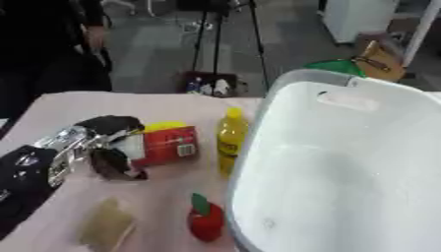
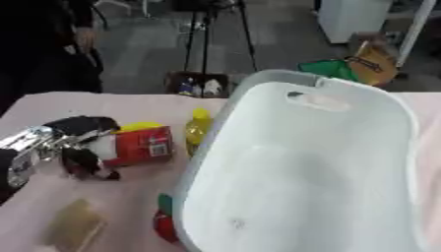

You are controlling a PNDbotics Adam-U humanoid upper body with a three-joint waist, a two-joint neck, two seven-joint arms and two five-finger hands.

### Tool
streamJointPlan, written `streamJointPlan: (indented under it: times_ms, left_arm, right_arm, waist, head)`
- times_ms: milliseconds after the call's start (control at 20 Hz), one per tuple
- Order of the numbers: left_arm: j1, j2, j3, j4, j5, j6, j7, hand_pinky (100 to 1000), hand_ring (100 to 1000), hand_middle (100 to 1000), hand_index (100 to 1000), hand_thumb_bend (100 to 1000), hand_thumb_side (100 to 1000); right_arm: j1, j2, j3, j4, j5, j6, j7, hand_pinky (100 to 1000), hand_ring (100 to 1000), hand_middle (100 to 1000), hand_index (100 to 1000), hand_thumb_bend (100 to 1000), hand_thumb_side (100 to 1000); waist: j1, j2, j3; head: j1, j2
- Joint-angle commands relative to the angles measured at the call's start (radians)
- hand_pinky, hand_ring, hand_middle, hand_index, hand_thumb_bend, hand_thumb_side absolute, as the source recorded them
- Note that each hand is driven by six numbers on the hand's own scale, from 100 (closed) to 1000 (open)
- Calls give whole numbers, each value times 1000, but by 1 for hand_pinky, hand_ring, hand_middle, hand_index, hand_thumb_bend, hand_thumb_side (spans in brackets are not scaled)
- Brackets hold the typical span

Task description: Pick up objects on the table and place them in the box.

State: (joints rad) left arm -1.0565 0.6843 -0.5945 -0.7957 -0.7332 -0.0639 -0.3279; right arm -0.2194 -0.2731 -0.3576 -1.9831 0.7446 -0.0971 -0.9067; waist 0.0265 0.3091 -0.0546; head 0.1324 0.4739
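Red packet (image 1: 171,145) lies lengthwise across the table, left hand (image 1: 108,142) open round its end.

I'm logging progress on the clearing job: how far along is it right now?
Nothing looks done: the white box shows nothing inside. Under way: the left hand is open round the red package, which sits low by the table. Left: the yellow bottle, the red apple-shaped item and the tan piece.
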Motion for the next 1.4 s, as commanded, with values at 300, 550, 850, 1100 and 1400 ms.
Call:
streamJointPlan:
  times_ms: [300, 550, 850, 1100, 1400]
  left_arm:
    - [-49, -3, 88, 62, -66, -123, -125, 1000, 1000, 964, 903, 791, 526]
    - [-72, -4, 138, 83, -111, -198, -200, 1000, 1000, 961, 885, 790, 534]
    - [-92, -8, 183, 77, -145, -234, -285, 1000, 1000, 966, 886, 789, 542]
    - [-101, -8, 188, 29, -115, -198, -365, 1000, 1000, 965, 882, 788, 542]
    - [-91, -3, 156, -33, -62, -133, -457, 988, 957, 918, 879, 765, 568]
  right_arm:
    - [-2, -10, -11, -17, -12, -1, 0, 709, 530, 549, 692, 100, 697]
    - [1, -9, -10, -17, -12, 0, 0, 709, 530, 548, 692, 100, 697]
    - [3, -7, -9, -17, -12, 0, 0, 710, 529, 548, 691, 100, 698]
    - [4, -6, -8, -17, -12, 1, 0, 710, 529, 548, 691, 100, 699]
    - [4, -3, -10, -17, -14, 3, 0, 711, 530, 548, 691, 100, 698]
  waist:
    - [-2, -20, 2]
    - [-3, -21, 6]
    - [-5, -22, 8]
    - [-5, -22, 8]
    - [-7, -20, 9]
  head:
    - [4, -4]
    - [2, -4]
    - [1, -4]
    - [1, -5]
    - [1, -3]
